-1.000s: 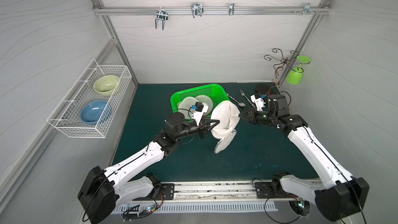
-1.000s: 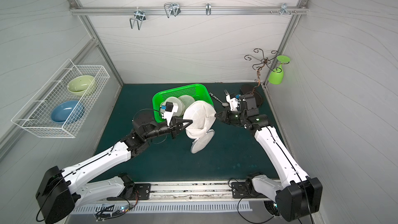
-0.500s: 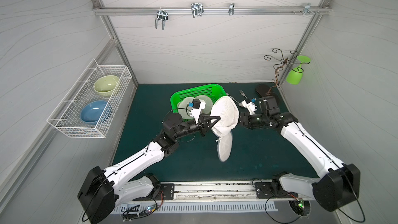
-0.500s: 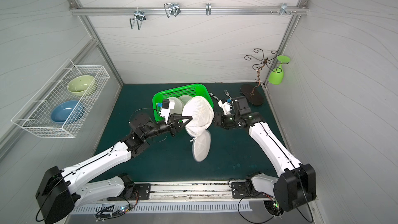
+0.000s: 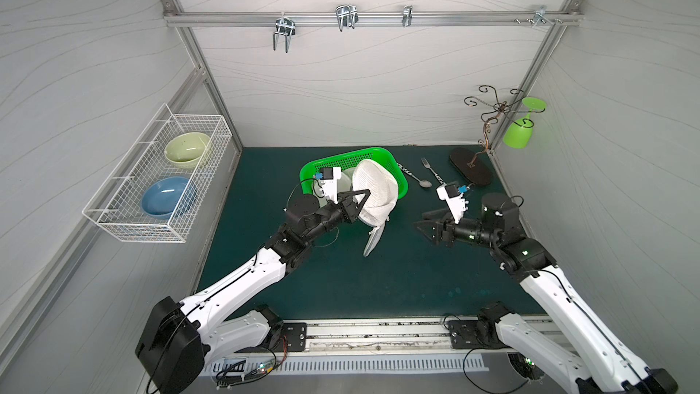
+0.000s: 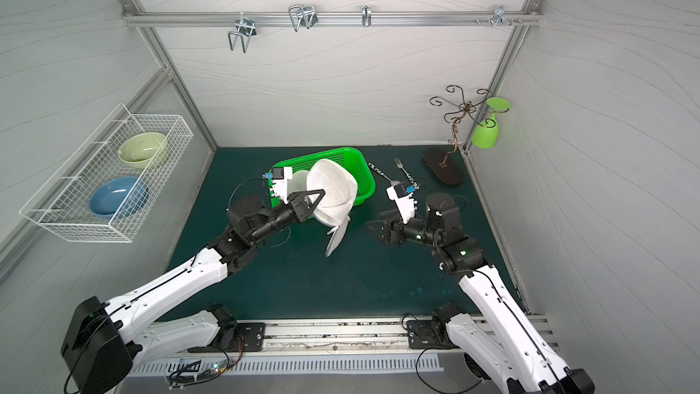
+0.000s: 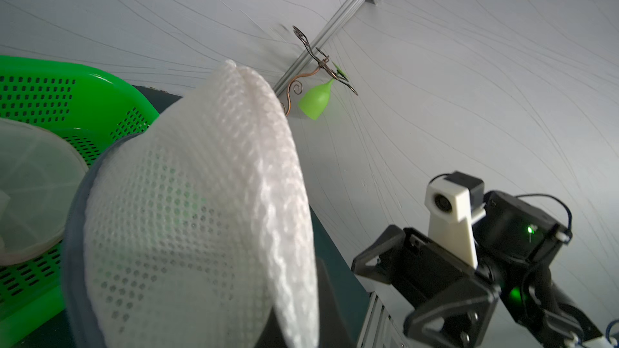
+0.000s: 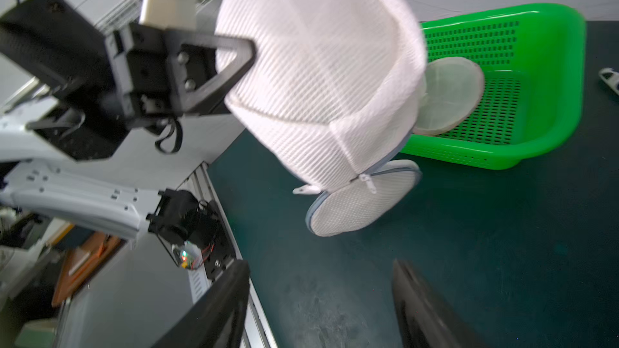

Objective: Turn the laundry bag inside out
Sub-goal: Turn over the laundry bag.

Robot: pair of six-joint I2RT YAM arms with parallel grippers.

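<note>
Bag: we see the white mesh laundry bag (image 5: 375, 195) hanging in the air just in front of the green basket (image 5: 402, 180), its round zip flap (image 8: 361, 199) dangling below.
Left gripper: the left gripper (image 5: 361, 202) is pinched tight on the bag's edge and carries its whole weight.
Right gripper: the right gripper (image 5: 423, 221) stands well apart from the bag, at about its height, fingers (image 8: 221, 309) spread wide with nothing between them.
Step in hand: we judge that the right arm is due to take a fresh grip for the next pull of the turn.
Doing it well: we should aim for the rim beside the zipper pull (image 8: 366, 182), catch one layer only, and pull away from the left pinch while that grip stays firm.
Risk: the mesh is soft, so two layers could bunch in the jaws; the loose flap could swing into the way.
Around: a round translucent plastic piece (image 8: 449, 95) lies in the basket just behind the bag; a spoon (image 5: 418, 180) and a fork (image 5: 430, 170) lie near the right arm.
Clear of us: the glass stand (image 5: 469, 170) and the wire rack (image 5: 113, 217) with two bowls.
</note>
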